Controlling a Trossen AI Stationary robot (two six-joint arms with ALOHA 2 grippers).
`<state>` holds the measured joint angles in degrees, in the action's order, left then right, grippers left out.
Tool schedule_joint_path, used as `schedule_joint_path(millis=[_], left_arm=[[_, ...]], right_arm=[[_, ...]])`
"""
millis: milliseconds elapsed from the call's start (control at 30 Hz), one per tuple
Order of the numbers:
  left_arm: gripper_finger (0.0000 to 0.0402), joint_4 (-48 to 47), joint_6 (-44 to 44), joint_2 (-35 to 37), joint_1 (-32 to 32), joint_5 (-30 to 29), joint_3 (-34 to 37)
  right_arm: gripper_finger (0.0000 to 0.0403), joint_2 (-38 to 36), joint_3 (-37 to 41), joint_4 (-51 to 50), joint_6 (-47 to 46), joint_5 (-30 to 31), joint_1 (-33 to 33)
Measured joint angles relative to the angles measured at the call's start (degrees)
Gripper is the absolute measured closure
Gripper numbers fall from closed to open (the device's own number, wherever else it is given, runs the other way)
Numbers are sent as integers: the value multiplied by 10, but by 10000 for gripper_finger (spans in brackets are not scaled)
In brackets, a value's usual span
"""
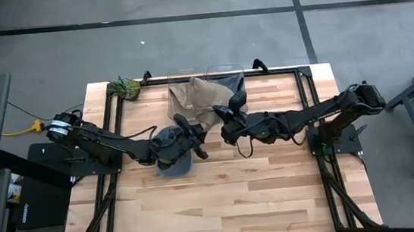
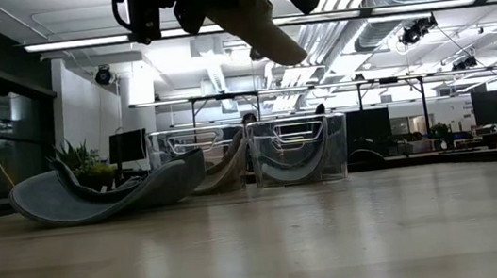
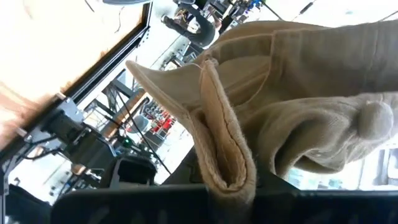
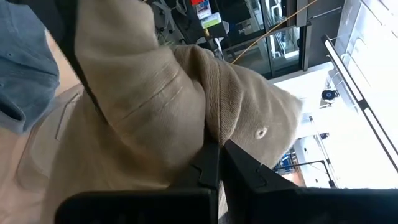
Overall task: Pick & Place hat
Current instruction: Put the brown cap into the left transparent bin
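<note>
Hat number one, the tan hat [image 1: 199, 98], is up off the counter [image 1: 223, 206], pulled between the two arms near the far edge, about midway along it. Left pincer [image 3: 227, 186] is closed tight on a folded edge of the tan cloth; in its wrist view the fold runs straight down into the dark fingers. Right pincer [image 4: 219, 165] is also clamped shut, its two fingertips pressed together with the tan fabric bunched around them. From table height the tan cloth [image 2: 248, 16] hangs under the dark arm parts, well clear of the wood.

A blue-grey hat [image 1: 172, 151] lies on the counter below the left arm's wrist, a little left of centre, its crown up and brim curling; from the low view it [image 2: 108, 192] sits on the wood.

Two clear bins [image 1: 224, 75] stand side by side at the far edge, just behind the lifted tan hat; the left one is partly covered by it. A small green plant [image 1: 123, 87] sits at the far left corner.

The whole near half of the counter is bare wood, and so is the strip along the right edge. Around the far middle it is crowded: both arms, both hats and the bins sit close together.
</note>
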<state>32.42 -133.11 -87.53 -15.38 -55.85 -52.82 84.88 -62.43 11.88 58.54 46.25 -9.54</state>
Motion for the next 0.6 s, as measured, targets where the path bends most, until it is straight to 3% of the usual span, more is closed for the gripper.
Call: schedule_joint_path(millis=[300, 600], left_arm=[[401, -9, 14, 0, 0, 1, 0], [401, -2, 40, 0, 0, -2, 0]], right_arm=[[399, -1, 0, 0, -23, -6, -13], [325, -30, 0, 6, -75, 0, -30]])
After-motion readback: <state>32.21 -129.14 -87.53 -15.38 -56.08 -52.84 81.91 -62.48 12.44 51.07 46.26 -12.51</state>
